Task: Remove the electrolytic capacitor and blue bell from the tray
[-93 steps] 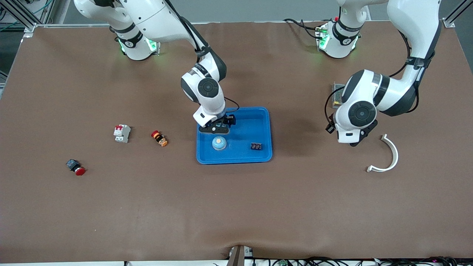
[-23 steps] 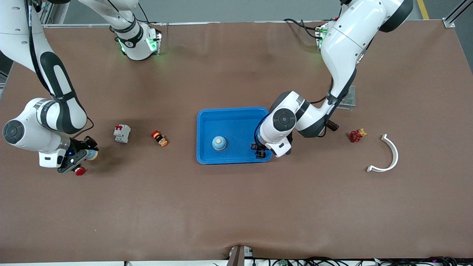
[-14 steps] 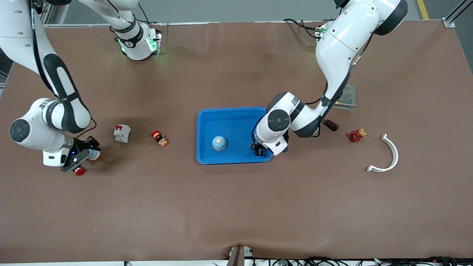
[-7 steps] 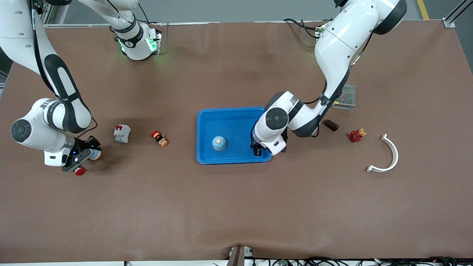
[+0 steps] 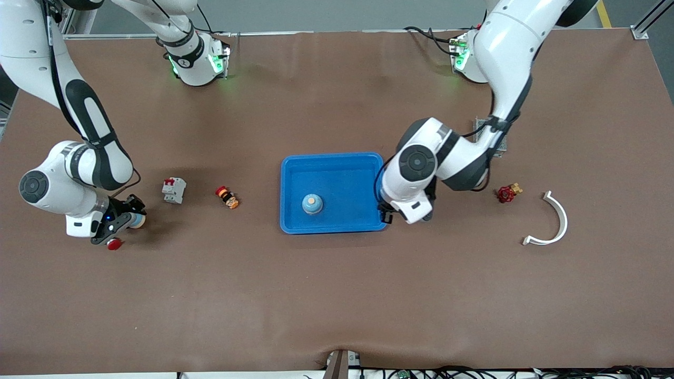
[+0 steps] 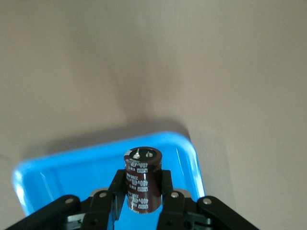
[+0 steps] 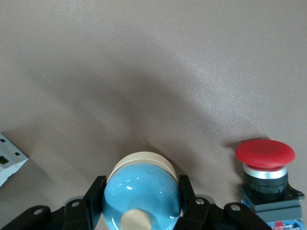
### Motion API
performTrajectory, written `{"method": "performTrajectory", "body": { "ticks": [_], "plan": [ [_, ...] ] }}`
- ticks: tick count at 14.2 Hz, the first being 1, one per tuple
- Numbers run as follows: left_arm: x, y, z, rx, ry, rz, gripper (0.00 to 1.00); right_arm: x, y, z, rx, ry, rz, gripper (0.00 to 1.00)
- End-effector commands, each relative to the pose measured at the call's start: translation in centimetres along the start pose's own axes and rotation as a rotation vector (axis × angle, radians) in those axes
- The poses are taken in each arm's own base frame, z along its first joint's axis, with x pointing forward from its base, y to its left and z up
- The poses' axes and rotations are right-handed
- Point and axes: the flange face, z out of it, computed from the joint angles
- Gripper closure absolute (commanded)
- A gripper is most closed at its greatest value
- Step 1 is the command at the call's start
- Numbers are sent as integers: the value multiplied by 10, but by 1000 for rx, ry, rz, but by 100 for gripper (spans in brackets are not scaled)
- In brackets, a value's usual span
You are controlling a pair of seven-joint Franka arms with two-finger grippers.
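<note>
Electrolytic capacitor [image 6: 142,178]: dark brown can, clamped on its side between the fingers of the left gripper [image 5: 385,215]. Lifted clear of the tray [image 5: 337,171], over the rim at the left arm's end, with bare brown table [image 5: 337,295] just outside. Judged as removal half done: out of the tray floor, not yet set down.

Blue bell [image 7: 141,191]: pale blue dome with a cream knob, pinched between the fingers of the right gripper [image 5: 125,225]. Low over the table toward the right arm's end, well apart from the tray, just beside a red push button [image 7: 266,165]. Seemingly close to being placed, though contact with the table cannot be told.

Second blue bell [image 5: 312,204]: alone on the tray floor, in the part nearer the front camera. Possibly left to take out.

Elsewhere on the table: white circuit breaker [image 5: 173,190] and small orange part [image 5: 227,197] between right gripper and tray; red valve handle [image 5: 506,194] and white curved piece [image 5: 554,221] toward the left arm's end.
</note>
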Motion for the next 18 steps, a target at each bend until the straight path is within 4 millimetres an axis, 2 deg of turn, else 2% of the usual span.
{"method": "performTrajectory", "body": {
  "ticks": [1,4,6,7,8,12,13,14,16,18],
  "plan": [
    [41,-11,-25,46,36,92,100,-2,0,9,7,20,5,44],
    [99,-23,-34,104,52,201,100,0,-1,9,9,23,6,42],
    [119,-32,-35,120,54,262,100,0,-1,9,11,22,10,21],
    [136,-34,-36,126,52,287,100,0,-1,8,9,23,13,5],
    [153,-37,-36,133,50,313,100,-2,0,8,11,23,18,0],
    [216,-43,-29,163,30,439,100,2,-2,-1,32,34,38,0],
    [236,-42,-27,158,18,484,100,5,-2,-9,39,31,36,0],
    [261,-43,-24,156,6,513,100,9,-2,-21,40,32,33,0],
    [298,-44,-17,153,-14,569,100,18,-1,-51,62,22,57,0],
    [326,-45,-6,163,24,598,100,30,-5,-84,95,0,99,0]
  ]
}}
